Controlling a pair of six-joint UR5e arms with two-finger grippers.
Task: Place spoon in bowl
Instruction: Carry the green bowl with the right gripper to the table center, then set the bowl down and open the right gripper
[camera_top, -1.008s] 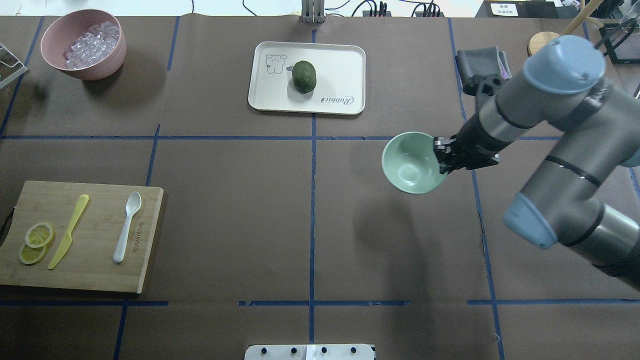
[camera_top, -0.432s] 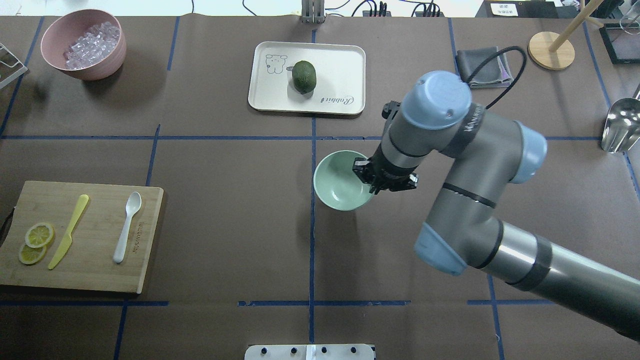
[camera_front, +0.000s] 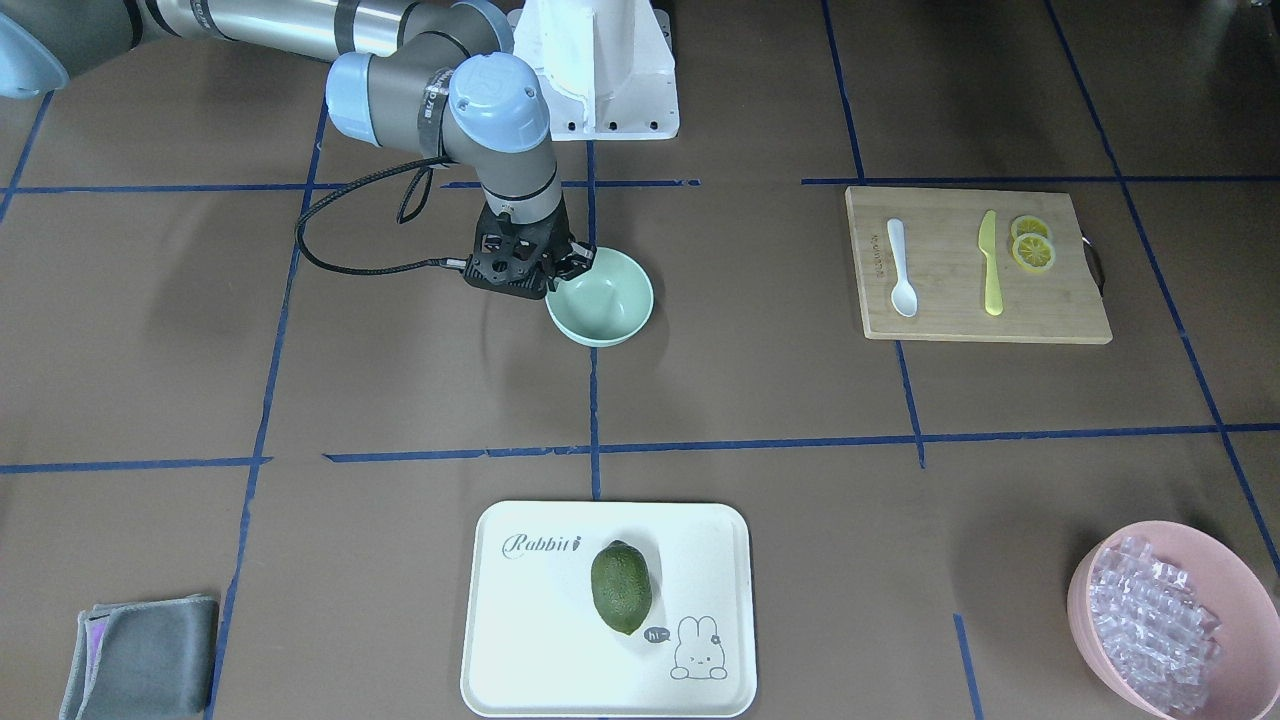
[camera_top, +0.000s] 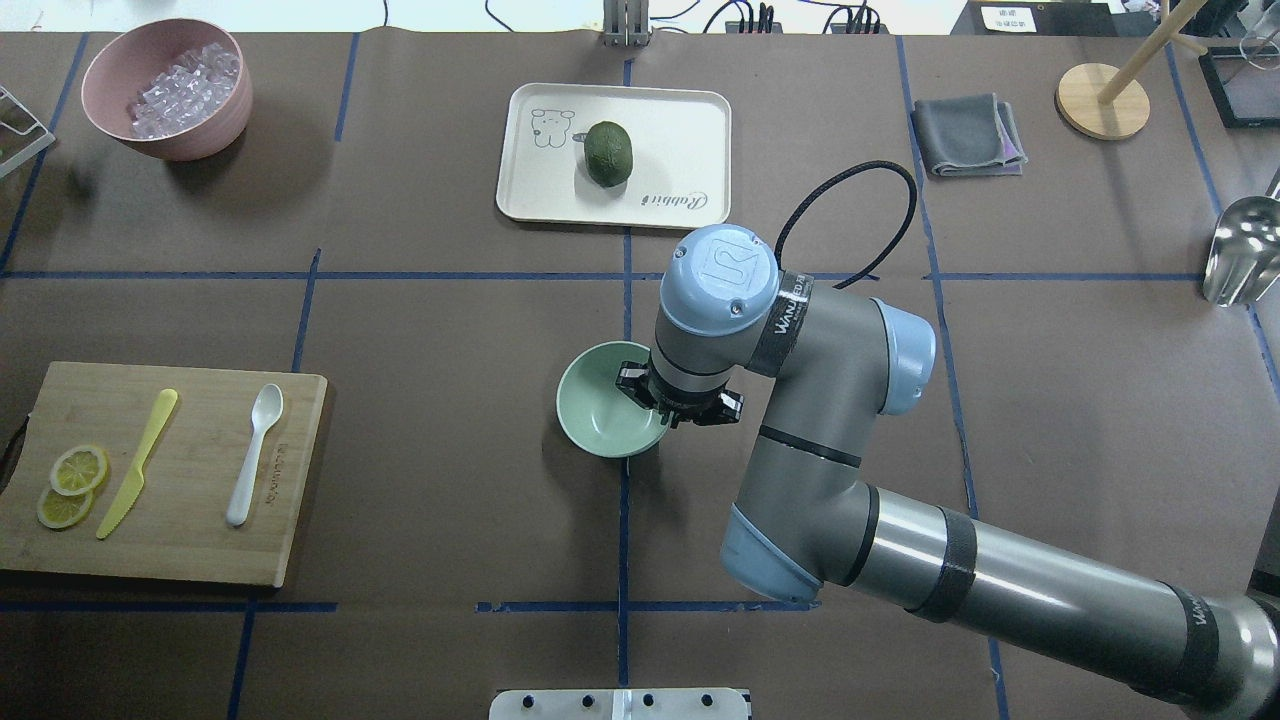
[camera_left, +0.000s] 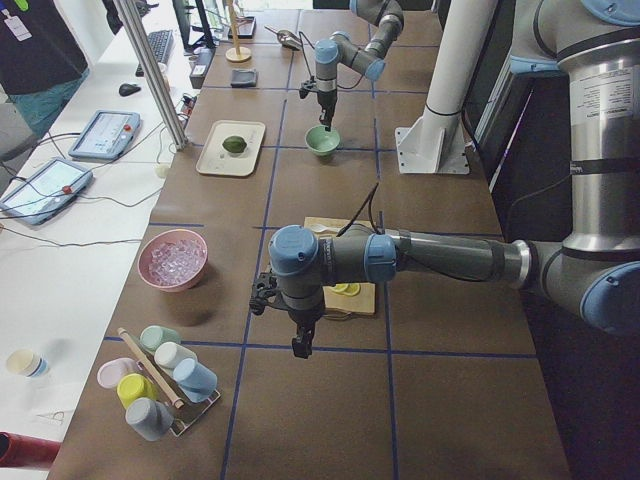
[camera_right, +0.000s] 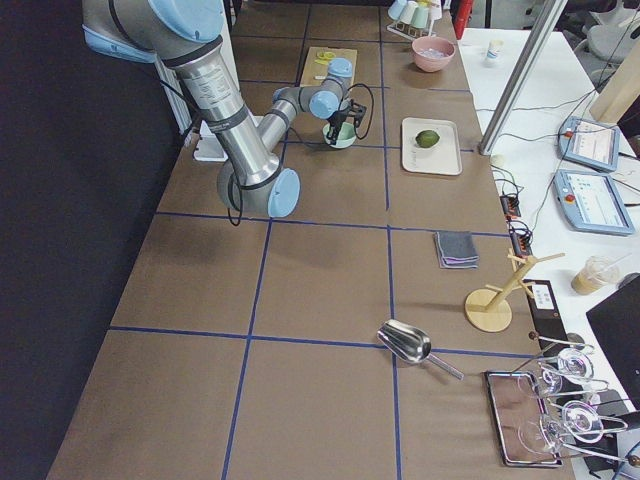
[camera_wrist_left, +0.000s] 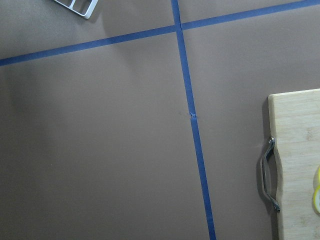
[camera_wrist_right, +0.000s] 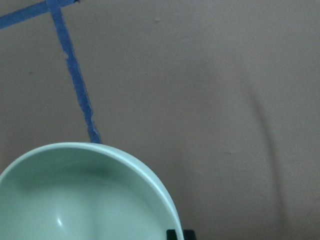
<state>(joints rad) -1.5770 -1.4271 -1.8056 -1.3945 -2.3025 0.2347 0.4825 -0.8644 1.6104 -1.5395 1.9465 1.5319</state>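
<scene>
The white plastic spoon (camera_top: 255, 455) lies on a wooden cutting board (camera_top: 190, 540) at the table's left, scoop pointing away from the robot; it also shows in the front-facing view (camera_front: 900, 268). My right gripper (camera_top: 655, 405) is shut on the rim of the pale mint-green bowl (camera_top: 605, 415) at the table's middle, on the centre tape line. The bowl (camera_front: 603, 300) is upright and empty, at or just above the table. The right wrist view shows its rim (camera_wrist_right: 85, 200). My left gripper (camera_left: 296, 345) hangs beside the board; I cannot tell whether it is open or shut.
A yellow plastic knife (camera_top: 138, 462) and lemon slices (camera_top: 72, 485) share the board. A pink bowl (camera_top: 200, 135) of clear pieces stands far left. A white tray (camera_top: 680, 130) holds a green fruit (camera_top: 608, 152). A grey cloth (camera_top: 968, 135) and metal scoop (camera_top: 1240, 255) lie at the right.
My right arm has carried the mint bowl leftward and toward the robot, from the table's right half to the centre line, and lower. The spoon and board have not moved.
</scene>
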